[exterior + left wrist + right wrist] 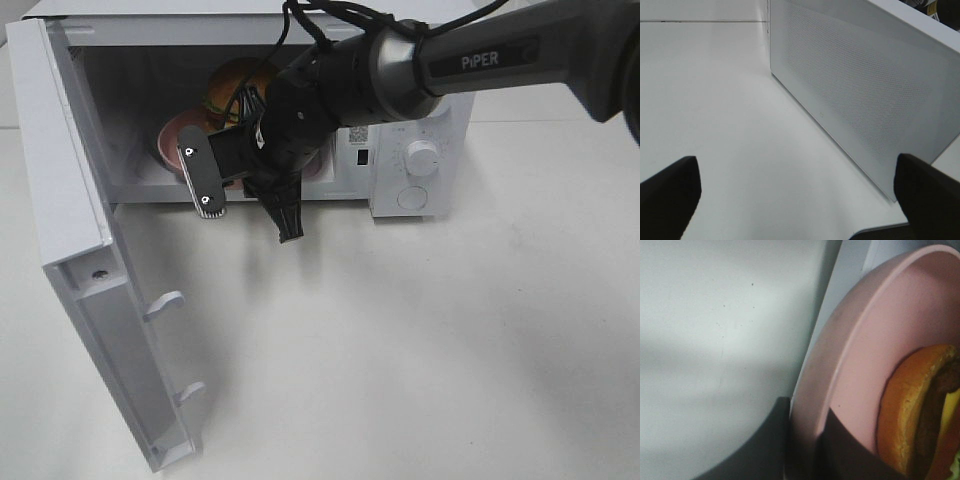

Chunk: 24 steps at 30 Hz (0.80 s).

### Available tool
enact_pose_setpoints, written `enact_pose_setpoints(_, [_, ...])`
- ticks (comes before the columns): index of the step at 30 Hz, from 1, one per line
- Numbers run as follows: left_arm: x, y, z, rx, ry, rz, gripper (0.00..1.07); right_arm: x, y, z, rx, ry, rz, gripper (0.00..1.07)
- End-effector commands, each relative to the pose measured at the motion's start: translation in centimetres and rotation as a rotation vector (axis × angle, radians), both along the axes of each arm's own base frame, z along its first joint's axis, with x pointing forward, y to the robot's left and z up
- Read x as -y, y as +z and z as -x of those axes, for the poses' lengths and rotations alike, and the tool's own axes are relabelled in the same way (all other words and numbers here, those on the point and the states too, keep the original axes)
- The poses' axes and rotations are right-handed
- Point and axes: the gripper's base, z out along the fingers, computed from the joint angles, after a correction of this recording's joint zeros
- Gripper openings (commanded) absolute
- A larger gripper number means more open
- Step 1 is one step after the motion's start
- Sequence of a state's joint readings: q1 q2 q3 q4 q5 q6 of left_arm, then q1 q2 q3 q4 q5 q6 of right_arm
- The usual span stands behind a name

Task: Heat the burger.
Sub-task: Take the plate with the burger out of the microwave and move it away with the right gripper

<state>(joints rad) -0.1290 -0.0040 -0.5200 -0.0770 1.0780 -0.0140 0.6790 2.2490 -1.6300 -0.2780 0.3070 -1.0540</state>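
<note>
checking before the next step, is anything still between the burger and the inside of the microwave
No. The burger already sits on the pink plate inside the microwave, whose door hangs open. The right gripper has its jaws closed on the plate's rim.

Right claw (805, 450) apparently pinched shut, arm reaching forward; left claw (795, 200) spread wide.

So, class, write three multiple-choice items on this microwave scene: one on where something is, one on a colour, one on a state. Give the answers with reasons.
1. Where is the burger?
A. on the table
B. inside the microwave
C. on top of the microwave

2. What colour is the plate?
A. pink
B. blue
C. green

3. How is the microwave door?
A. shut
B. taken off
C. swung open

Answers:
1 B, the bun shows in the cavity behind the right gripper.
2 A, the right wrist view shows a pink rim clamped between the fingers.
3 C, the door stands out toward the camera.
</note>
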Motion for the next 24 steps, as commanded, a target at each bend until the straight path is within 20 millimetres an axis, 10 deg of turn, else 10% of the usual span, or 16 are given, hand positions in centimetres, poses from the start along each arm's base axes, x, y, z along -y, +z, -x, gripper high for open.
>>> enact_pose_setpoints(1, [0.0,0.0,0.2,0.025,0.001,0.01,0.98,0.0,2.9,0.5,0.138,0.084,-0.055,0.0])
enact_pose_setpoints(24, [0.0,0.0,0.2,0.025,0.001,0.01,0.98,4.1,3.8,6.4,0.12,0.147,-0.016,0.0])
